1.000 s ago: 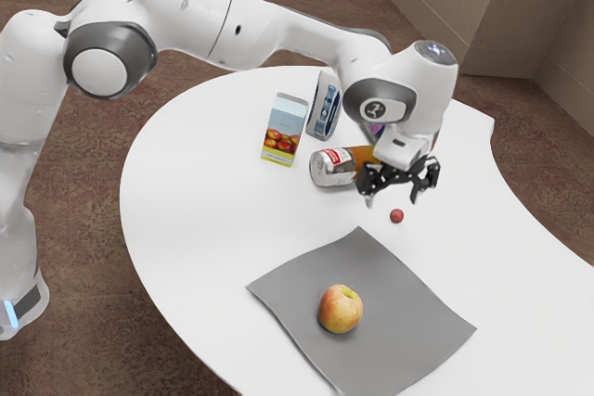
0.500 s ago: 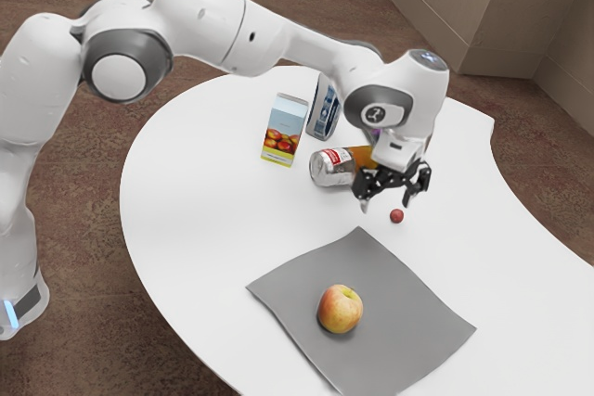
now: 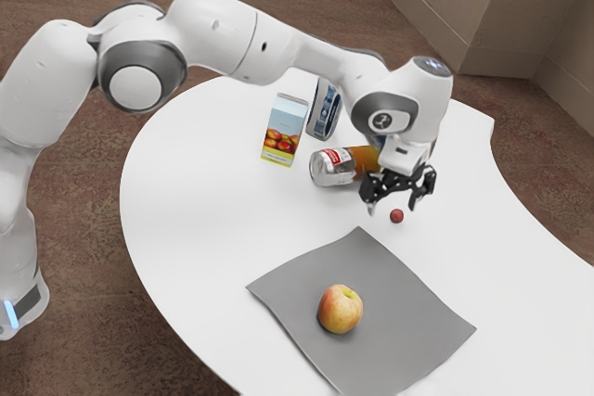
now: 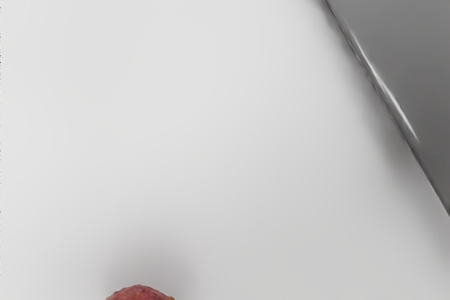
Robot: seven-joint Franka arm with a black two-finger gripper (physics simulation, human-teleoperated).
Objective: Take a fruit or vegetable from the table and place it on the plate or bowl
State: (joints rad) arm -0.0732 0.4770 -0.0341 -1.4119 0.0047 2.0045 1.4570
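A small red fruit (image 3: 396,216) lies on the white table (image 3: 204,220), and its top shows right under my hand in the wrist view (image 4: 139,293). My gripper (image 3: 397,202) hangs just above it with its black fingers spread open, one on each side, holding nothing. A yellow-red apple (image 3: 340,309) rests on a flat grey square plate (image 3: 408,322) nearer the front edge. The plate's edge (image 4: 394,47) shows in the wrist view, off to one side of the red fruit.
Behind the gripper lie a tipped can with a red label (image 3: 330,166) and an orange item (image 3: 364,156). A juice carton (image 3: 283,130) and a blue-white pack (image 3: 323,108) stand further back. Bare table lies to the exterior view's right.
My hand has dropped lower and shifted slightly to the exterior view's right, closing in over the small red fruit. The fingers stay open. The fruit, apple and plate have not moved.
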